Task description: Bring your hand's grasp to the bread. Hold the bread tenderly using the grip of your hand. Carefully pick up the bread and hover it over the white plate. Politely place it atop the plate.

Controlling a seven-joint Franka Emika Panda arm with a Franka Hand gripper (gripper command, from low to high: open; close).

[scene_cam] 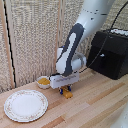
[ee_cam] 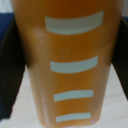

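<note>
You see the hand (scene_cam: 66, 90) low on the table (scene_cam: 95, 107), fingers pinching the bread (scene_cam: 67, 94); the white plate (scene_cam: 25, 105) lies at its eight o'clock, well apart

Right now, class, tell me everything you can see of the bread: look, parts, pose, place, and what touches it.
The bread is a small golden-orange block with a smooth, glossy surface crossed by four pale curved stripes. In the exterior view it sits on the wooden table, on that view's right of the white plate and near a small white bowl. The hand is down over it, with dark fingers flanking both sides; actual contact cannot be confirmed.
</note>
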